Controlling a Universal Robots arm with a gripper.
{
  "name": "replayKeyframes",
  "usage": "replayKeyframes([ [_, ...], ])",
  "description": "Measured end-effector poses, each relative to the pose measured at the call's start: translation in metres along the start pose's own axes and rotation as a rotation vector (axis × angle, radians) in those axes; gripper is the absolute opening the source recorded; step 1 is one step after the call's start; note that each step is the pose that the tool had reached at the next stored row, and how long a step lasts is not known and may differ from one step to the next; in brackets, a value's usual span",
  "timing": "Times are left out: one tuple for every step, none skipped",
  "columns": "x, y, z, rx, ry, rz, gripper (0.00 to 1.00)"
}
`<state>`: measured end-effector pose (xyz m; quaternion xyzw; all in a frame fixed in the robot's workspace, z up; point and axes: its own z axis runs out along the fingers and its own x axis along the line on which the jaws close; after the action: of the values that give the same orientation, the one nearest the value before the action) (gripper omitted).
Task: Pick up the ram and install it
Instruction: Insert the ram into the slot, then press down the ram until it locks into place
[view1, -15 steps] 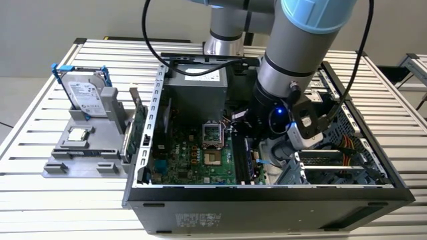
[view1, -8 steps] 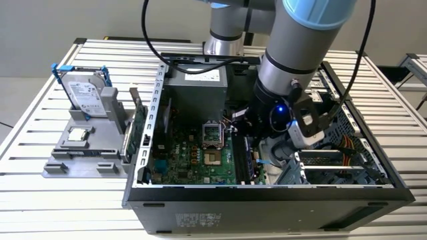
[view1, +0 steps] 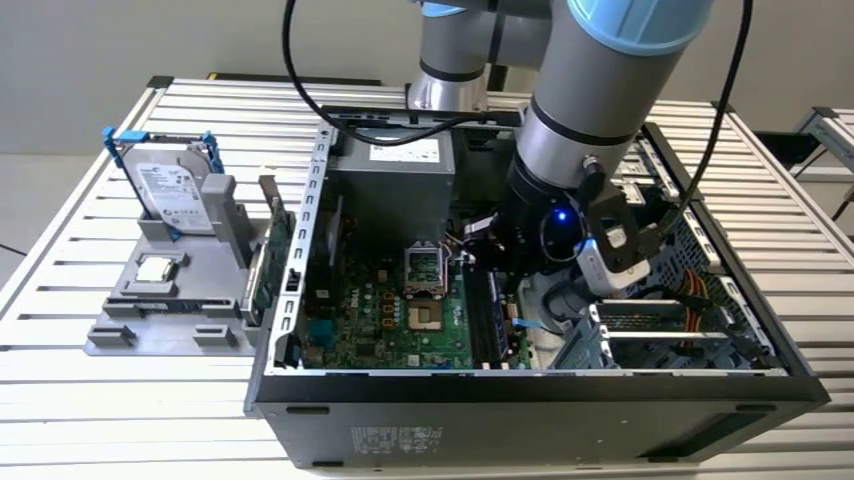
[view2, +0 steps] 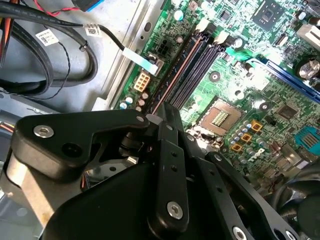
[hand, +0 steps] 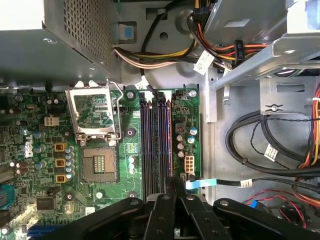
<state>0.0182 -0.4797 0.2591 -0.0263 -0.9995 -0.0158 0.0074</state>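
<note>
Exterior view: high up, looking steeply down over the slatted tabletop (view1: 80, 400) into the open computer case (view1: 534, 400), only part of the arm (view1: 601, 110) in frame. First wrist view: close, facing straight down on the motherboard (hand: 100, 130) past the claw (hand: 172, 197). Second wrist view: closer, slanted across the same board (view2: 260, 95). Both wrist views share the memory slots (hand: 156, 145) (view2: 192, 70) and the processor socket (hand: 97, 167) (view2: 220, 117).

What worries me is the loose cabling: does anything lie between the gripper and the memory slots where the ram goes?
Nothing visible does. The gripper hangs directly over the memory slots; the black cables and the flat blue-tipped cable lie to one side, clear of the slots.
</note>
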Motion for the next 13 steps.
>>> replayKeyframes([
  [0.0, 0.0002, 0.0, 0.0003, 0.0001, -0.007, 0.0],
  [0.0, 0.0004, 0.0, 0.0007, 0.0006, -0.025, 0.0],
  [0.0001, 0.0003, 0.0, 0.001, 0.0011, -0.042, 0.0],
  [0.0001, 0.0003, 0.0001, 0.0012, 0.0017, -0.061, 0.0],
  [0.0001, 0.0004, 0.0002, 0.0013, 0.0022, -0.078, 0.0],
  [0.0, 0.0004, 0.0002, 0.0017, 0.0028, -0.098, 0.0],
  [0.0, 0.0004, 0.0003, 0.002, 0.0034, -0.115, 0.0],
  [0.0, 0.0004, 0.0003, 0.0022, 0.0039, -0.133, 0.0],
  [0.0, 0.0004, 0.0004, 0.0025, 0.0044, -0.151, 0.0],
  [0.0, 0.0007, 0.0007, 0.0023, 0.0047, -0.163, 0.0],
  [0.0, 0.0008, 0.0009, 0.0025, 0.0052, -0.178, 0.0],
  [0.0, 0.0009, 0.001, 0.003, 0.0058, -0.195, 0.0],
  [0.0001, 0.0009, 0.001, 0.0034, 0.0064, -0.211, 0.0],
])
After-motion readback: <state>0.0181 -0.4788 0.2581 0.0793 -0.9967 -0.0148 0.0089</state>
